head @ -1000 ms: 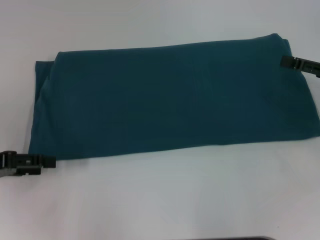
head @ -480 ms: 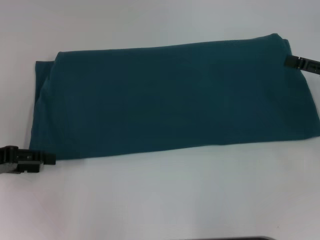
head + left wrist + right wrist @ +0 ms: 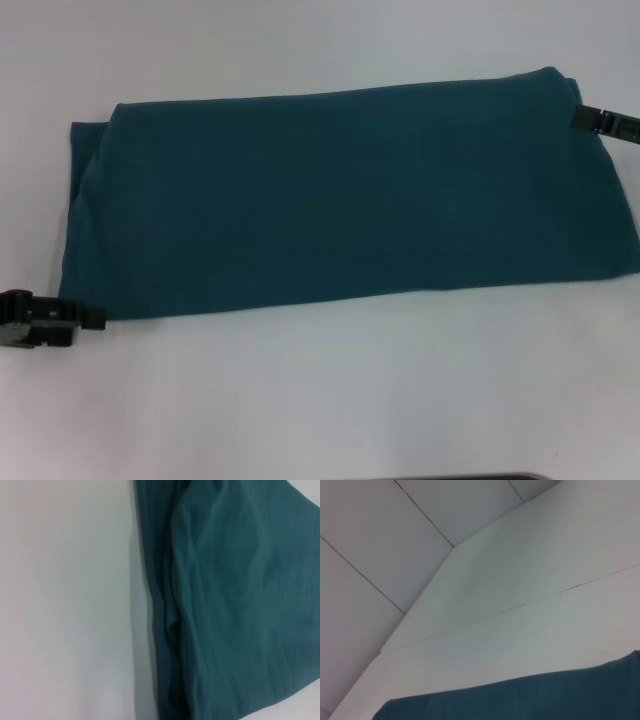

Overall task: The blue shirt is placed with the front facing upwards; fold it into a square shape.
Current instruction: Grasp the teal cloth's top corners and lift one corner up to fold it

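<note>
blue shirt (image 3: 340, 195) lay folded in a long band on table (image 3: 330, 400) | left gripper (image 3: 95, 322) at near-left corner, fingers' state unclear | right gripper (image 3: 578, 118) at far-right corner, unclear too

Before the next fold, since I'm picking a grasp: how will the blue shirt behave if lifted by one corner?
The blue shirt would probably droop and unfold; its stacked layers look soft and rippled. It likely drags rather than slides across the white table.
</note>
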`<action>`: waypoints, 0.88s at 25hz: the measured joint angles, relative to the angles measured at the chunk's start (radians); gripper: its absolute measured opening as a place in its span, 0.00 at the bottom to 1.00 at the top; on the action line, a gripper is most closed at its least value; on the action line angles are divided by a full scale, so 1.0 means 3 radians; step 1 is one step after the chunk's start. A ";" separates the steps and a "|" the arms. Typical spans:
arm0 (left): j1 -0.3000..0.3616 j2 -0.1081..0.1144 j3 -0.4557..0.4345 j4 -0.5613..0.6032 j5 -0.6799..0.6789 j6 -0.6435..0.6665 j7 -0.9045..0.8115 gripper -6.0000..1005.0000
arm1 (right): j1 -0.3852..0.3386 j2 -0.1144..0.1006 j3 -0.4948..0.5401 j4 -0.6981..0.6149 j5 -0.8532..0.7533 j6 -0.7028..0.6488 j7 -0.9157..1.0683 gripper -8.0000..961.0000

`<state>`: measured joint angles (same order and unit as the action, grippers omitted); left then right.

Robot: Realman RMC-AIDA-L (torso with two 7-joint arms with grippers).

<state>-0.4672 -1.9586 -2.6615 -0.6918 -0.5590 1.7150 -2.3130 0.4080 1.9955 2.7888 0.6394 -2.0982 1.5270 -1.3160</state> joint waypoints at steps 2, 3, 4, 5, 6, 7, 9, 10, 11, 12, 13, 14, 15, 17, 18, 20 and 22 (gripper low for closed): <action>-0.0017 0.0004 0.0000 0.0000 0.0033 -0.0013 -0.0022 0.78 | 0.0000 0.0000 0.0000 0.0001 0.0006 0.0000 0.0000 0.95; -0.0023 0.0004 0.0000 0.0000 0.0046 -0.0016 -0.0030 0.78 | 0.0000 -0.0001 0.0000 0.0001 0.0007 0.0001 0.0000 0.95; -0.0035 0.0003 0.0000 0.0000 0.0061 -0.0021 -0.0038 0.78 | 0.0000 -0.0001 0.0000 0.0001 0.0008 0.0001 0.0000 0.95; -0.0044 0.0002 0.0000 0.0001 0.0072 -0.0022 -0.0041 0.78 | 0.0000 -0.0001 0.0000 0.0001 0.0008 0.0001 0.0000 0.95; -0.0053 0.0000 0.0001 0.0002 0.0081 -0.0022 -0.0041 0.78 | 0.0000 -0.0001 0.0000 0.0001 0.0009 0.0002 0.0000 0.95; -0.0063 -0.0002 0.0002 0.0002 0.0092 -0.0023 -0.0041 0.78 | 0.0000 -0.0001 0.0000 0.0001 0.0009 0.0002 0.0000 0.94; -0.0080 -0.0004 0.0002 0.0007 0.0110 -0.0025 -0.0041 0.78 | 0.0000 -0.0001 0.0000 0.0001 0.0009 0.0003 0.0000 0.94; -0.0088 -0.0003 0.0002 0.0017 0.0116 -0.0030 -0.0042 0.78 | 0.0000 -0.0001 0.0000 0.0002 0.0010 0.0003 0.0000 0.94; -0.0097 -0.0002 0.0002 0.0028 0.0122 -0.0034 -0.0042 0.78 | 0.0000 -0.0001 0.0000 0.0005 0.0010 0.0003 0.0000 0.94; -0.0103 0.0001 0.0002 0.0036 0.0126 -0.0039 -0.0042 0.78 | 0.0000 -0.0001 0.0001 0.0008 0.0010 0.0003 0.0000 0.94; -0.0109 0.0002 0.0003 0.0042 0.0131 -0.0043 -0.0043 0.78 | 0.0000 -0.0001 0.0004 0.0011 0.0010 0.0003 0.0000 0.94; -0.0115 0.0003 0.0004 0.0044 0.0135 -0.0046 -0.0045 0.78 | -0.0001 -0.0001 0.0007 0.0016 0.0010 0.0003 0.0000 0.94; -0.0122 0.0004 0.0005 0.0044 0.0138 -0.0049 -0.0045 0.78 | -0.0003 -0.0001 0.0008 0.0022 0.0010 0.0003 0.0000 0.95; -0.0135 0.0004 0.0006 0.0046 0.0144 -0.0058 -0.0046 0.78 | -0.0005 -0.0001 0.0010 0.0028 0.0010 0.0003 0.0000 0.95; -0.0139 0.0004 0.0006 0.0046 0.0146 -0.0063 -0.0046 0.78 | -0.0005 -0.0001 0.0010 0.0030 0.0010 0.0003 0.0000 0.94; -0.0147 0.0004 0.0006 0.0046 0.0149 -0.0071 -0.0046 0.78 | -0.0005 -0.0001 0.0016 0.0034 0.0010 0.0003 0.0000 0.94; -0.0149 0.0004 0.0007 0.0042 0.0149 -0.0074 -0.0046 0.78 | -0.0005 -0.0001 0.0028 0.0036 0.0010 0.0003 0.0000 0.94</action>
<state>-0.5120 -1.9574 -2.6593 -0.6792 -0.5143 1.6929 -2.3269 0.4065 1.9953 2.7972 0.6502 -2.0953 1.5279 -1.3160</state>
